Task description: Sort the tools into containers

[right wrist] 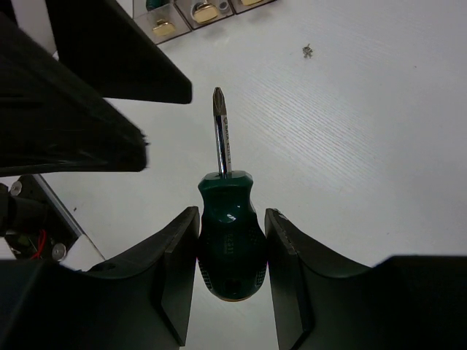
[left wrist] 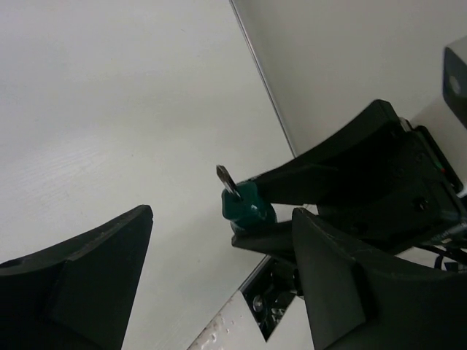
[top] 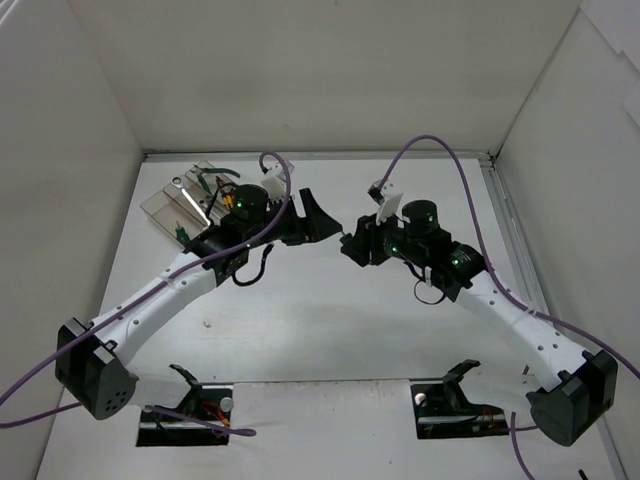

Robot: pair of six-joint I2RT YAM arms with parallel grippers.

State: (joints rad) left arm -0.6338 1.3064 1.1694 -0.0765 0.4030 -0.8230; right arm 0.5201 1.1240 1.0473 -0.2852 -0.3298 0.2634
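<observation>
A stubby screwdriver (right wrist: pixel 230 240) with a dark green handle is clamped between my right gripper's (right wrist: pixel 232 255) two pads, its Phillips shaft (right wrist: pixel 221 131) pointing away toward the left arm. In the top view both grippers meet above the table's middle, the right gripper (top: pixel 352 242) facing my left gripper (top: pixel 318 218). My left gripper (left wrist: pixel 219 284) stands open, and the screwdriver (left wrist: pixel 248 208) sits just ahead of its spread fingers without touching them. The clear containers (top: pixel 185 205) lie at the back left, holding green-handled pliers and a silver wrench; the left arm covers part of them.
White walls close in the table on three sides. Two cut-outs with black holders (top: pixel 185 405) (top: pixel 455 400) sit at the near edge. Purple cables (top: pixel 440 150) loop over both arms. A tiny screw (right wrist: pixel 307 50) lies loose on the table.
</observation>
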